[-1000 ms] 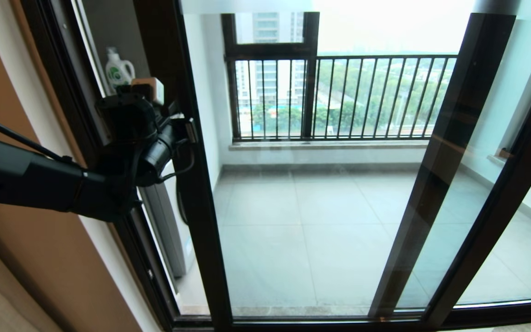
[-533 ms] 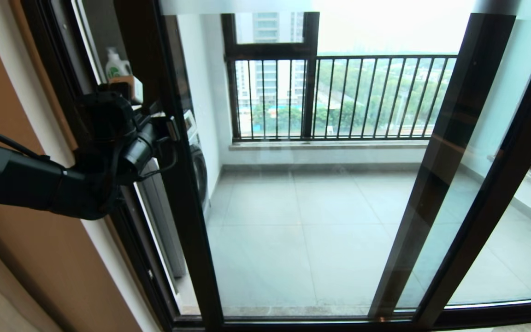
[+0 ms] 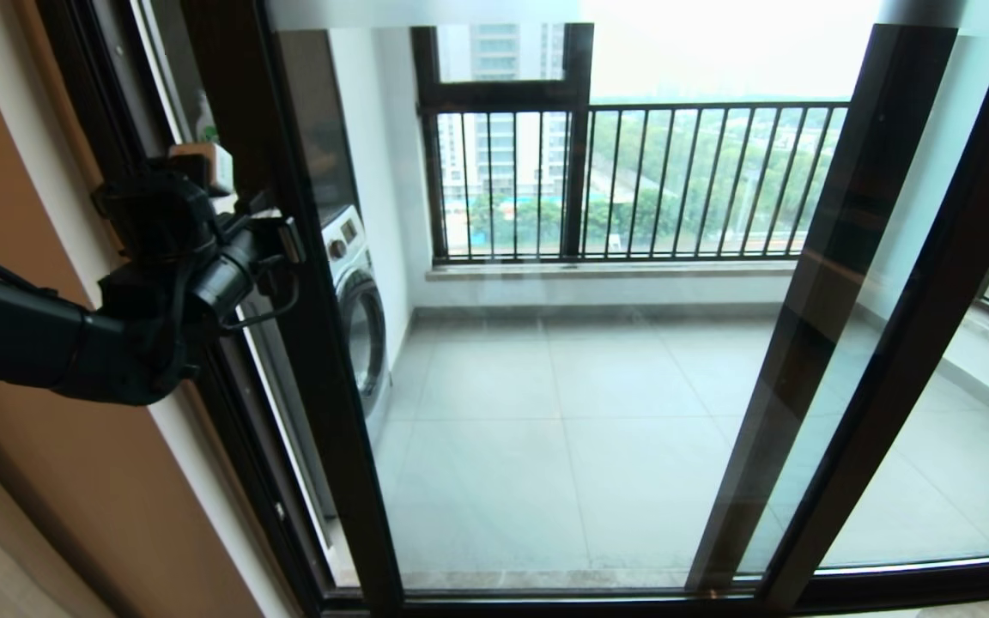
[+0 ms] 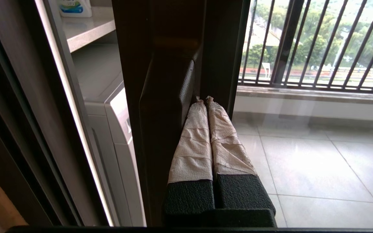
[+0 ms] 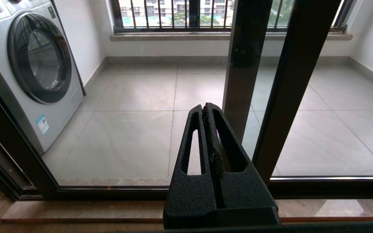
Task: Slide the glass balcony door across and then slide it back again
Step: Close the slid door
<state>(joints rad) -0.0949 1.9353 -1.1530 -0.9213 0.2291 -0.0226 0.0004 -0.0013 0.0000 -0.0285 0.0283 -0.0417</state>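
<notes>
The glass balcony door [image 3: 546, 403] is a tall clear panel in a dark frame; its left stile [image 3: 314, 386] carries a narrow vertical handle [image 4: 168, 97]. My left gripper [image 3: 288, 242] is at that stile at handle height. In the left wrist view its paper-wrapped fingers [image 4: 193, 139] are shut together with nothing between them, and the left gripper's tip [image 4: 205, 99] sits in the groove between handle and stile. The door's right stile [image 3: 915, 369] slants across the right side. My right gripper [image 5: 205, 106] hangs shut and low before the glass, near the sill.
A matching dark stile [image 3: 812, 326] of the panel without a handle stands behind the door. A washing machine [image 3: 355, 296] and a shelf with a detergent bottle [image 4: 73, 6] are on the balcony's left. The black-barred railing window [image 3: 632, 180] closes the far side. The outer frame [image 3: 117, 129] and wall lie left.
The door has slid to the left with my left gripper against its handle stile. The gap to the outer frame has narrowed, and the washing machine now shows through the glass.
</notes>
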